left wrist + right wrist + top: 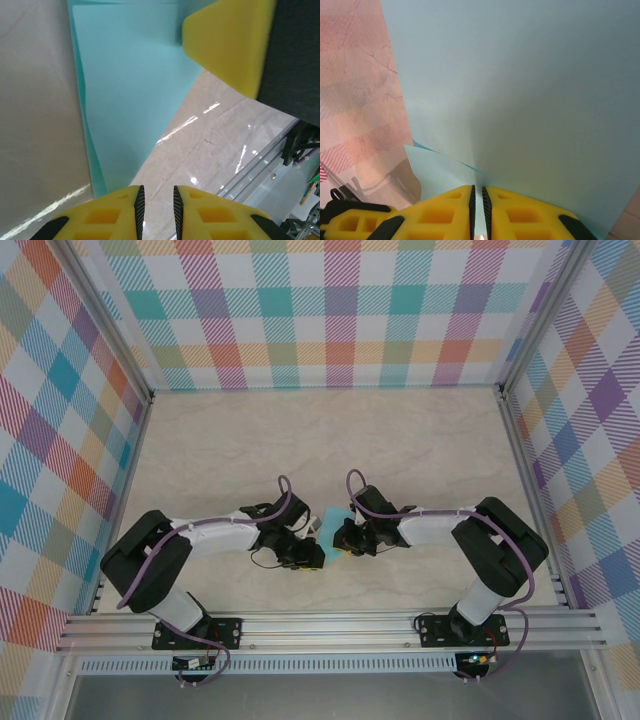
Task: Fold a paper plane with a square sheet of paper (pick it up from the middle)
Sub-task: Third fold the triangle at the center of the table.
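Right jaws pinch square sheet of paper; left jaws slit apart, empty. Risk: one-sided hold twists sheet, skews crease

1 sq. paper sheet, 2 grippers: left gripper, right gripper.

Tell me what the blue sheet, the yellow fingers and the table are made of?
The square sheet of paper looks like thin matte paper: it curves and folds. The fingers of the right tool look like moulded yellow plastic with hollow pockets. The table has a glossy marble pattern with bright reflections; stone or laminate, I cannot tell.
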